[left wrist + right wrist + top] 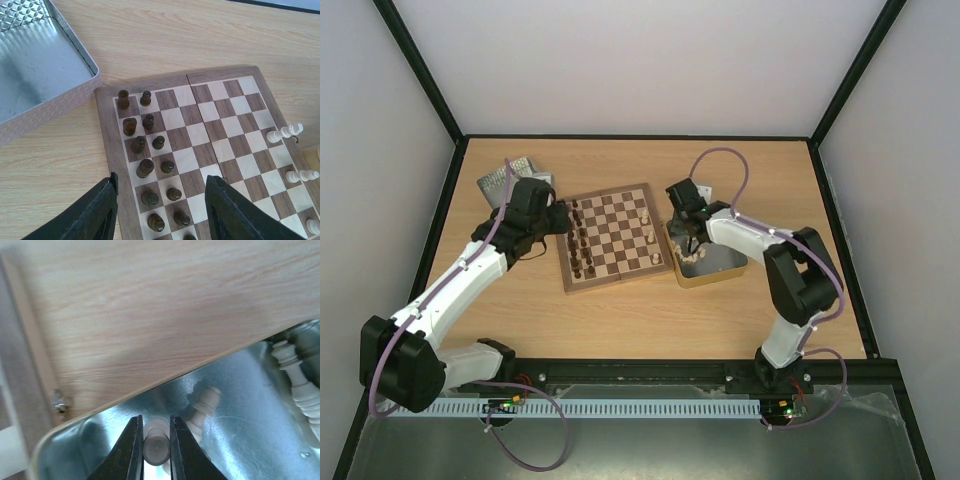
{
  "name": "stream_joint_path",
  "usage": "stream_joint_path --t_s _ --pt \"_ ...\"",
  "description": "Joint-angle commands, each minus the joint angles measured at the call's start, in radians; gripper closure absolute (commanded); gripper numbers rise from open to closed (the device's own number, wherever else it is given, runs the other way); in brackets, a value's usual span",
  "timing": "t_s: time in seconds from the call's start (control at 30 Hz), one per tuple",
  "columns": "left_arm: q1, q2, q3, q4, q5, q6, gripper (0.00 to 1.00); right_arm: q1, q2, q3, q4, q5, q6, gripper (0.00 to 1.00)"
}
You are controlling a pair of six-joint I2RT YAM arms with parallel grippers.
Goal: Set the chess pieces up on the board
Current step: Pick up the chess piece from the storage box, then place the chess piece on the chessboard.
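Judging by the board (610,235), the setup looks about half done. The dark pieces (145,167) stand in two files along its left edge. Only about three cream chess pieces (285,134) show along its right edge, so most of the cream side has yet to be placed.

The rest of the cream set is in the tin (720,272) just off the board's right edge, where the right end effector (154,427) has its jaws closed on one cream piece (155,450) low inside the tin. By my reading, the step in hand is lifting that piece out and carrying it to a square on the board's right side.

The left end effector (161,180) hovers over the board's left side above the dark files, jaws apart and holding nothing.

Only the right wrist view shows the grip itself, along with more cream pieces lying loose on the tin floor. From the top view that end effector is just a dark shape dipped into the tin. The left wrist view alone shows the dark files piece by piece, and part of a second tin (40,70) beyond the board's far left corner. It shows the cream pieces on the board standing. The top view alone shows both arms, the board and the desk (620,320) together.
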Motion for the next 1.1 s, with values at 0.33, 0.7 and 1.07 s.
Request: stream_joint_path --t_s 0.33,0.7,1.07 --pt "0.019 -0.017 -0.017 0.018 0.006 -0.002 0.49 -0.001 -0.01 0.25 -0.085 -0.161 -0.011 0.96" --pt "0.027 -0.027 -0.022 0.019 0.006 -0.003 0.49 0.037 0.368 0.699 -0.232 -0.175 -0.096 0.95" --pt "0.033 -0.021 -0.022 0.024 0.023 -0.005 0.49 0.061 0.538 0.828 -0.254 -0.167 -0.139 0.94"
